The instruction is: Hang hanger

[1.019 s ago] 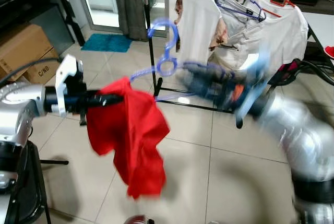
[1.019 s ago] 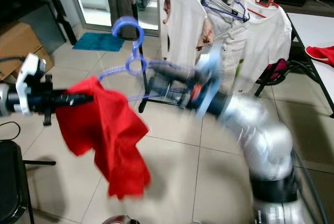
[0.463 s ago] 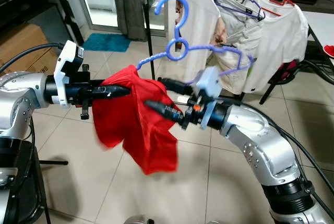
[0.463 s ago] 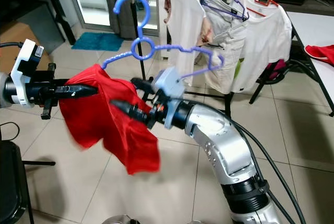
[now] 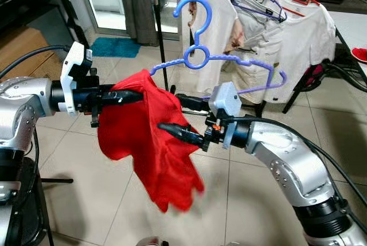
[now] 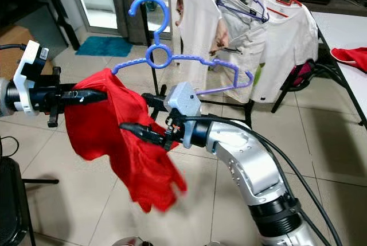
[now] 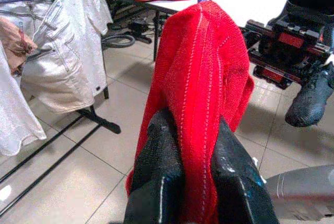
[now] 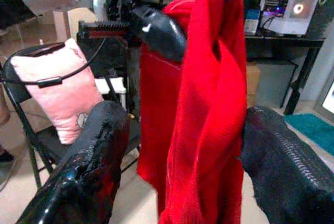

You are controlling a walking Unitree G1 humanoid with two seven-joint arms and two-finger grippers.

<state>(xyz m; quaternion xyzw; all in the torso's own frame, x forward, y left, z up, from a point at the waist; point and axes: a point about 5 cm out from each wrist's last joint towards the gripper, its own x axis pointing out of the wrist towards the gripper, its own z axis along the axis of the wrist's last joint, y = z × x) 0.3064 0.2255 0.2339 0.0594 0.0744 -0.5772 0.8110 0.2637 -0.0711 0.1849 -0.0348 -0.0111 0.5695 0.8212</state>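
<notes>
The left gripper pinches the ribbed red shirt — draped on a beaded blue plastic hanger — while the right gripper stands spread open around the cloth.

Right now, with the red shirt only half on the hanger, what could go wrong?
1. The red shirt hangs on one shoulder of the blue hanger; it may slip off.
2. The left gripper pinches the cloth; pulling could tilt the hanger.
3. The open right gripper may snag the cloth when closing.
</notes>
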